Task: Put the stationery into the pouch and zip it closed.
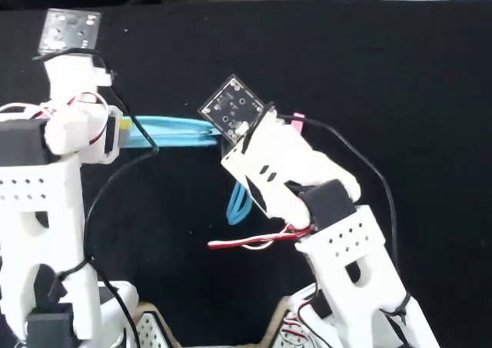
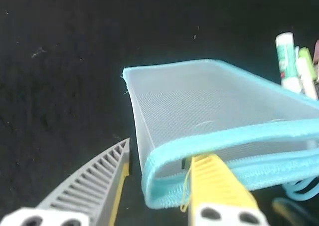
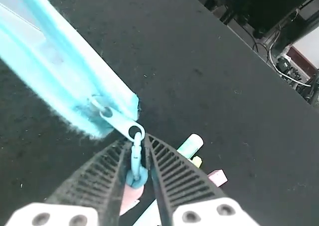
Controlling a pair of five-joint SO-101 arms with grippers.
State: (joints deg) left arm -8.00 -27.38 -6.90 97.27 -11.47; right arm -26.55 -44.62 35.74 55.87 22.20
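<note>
Closest up, right claw (image 3: 138, 145) is pinching down hard on the pouch's blue zipper pull (image 3: 134, 132), fingers basically closed with only the pull between them. The slider is sitting right at the end corner of the pouch (image 3: 60, 66), and the pouch is stretching away from that claw as one long strip. Just past the fingers, some stationery (image 3: 191, 144) is lying loose on the black table (image 3: 209, 61): a mint-capped pen, a yellowish one and a pink eraser-looking block.

At the other end, left claw (image 2: 162, 153) is partly open and still opening. Its yellow finger is poking into the pouch's open mouth, and its grey finger is hanging outside the end, not quite touching as far as I can tell.

From above, the pouch's long axis is running left-right across the table between the two claws, with the zipper-pull end pointing at the right arm. A blue loop (image 1: 238, 202) is lying under that arm.
</note>
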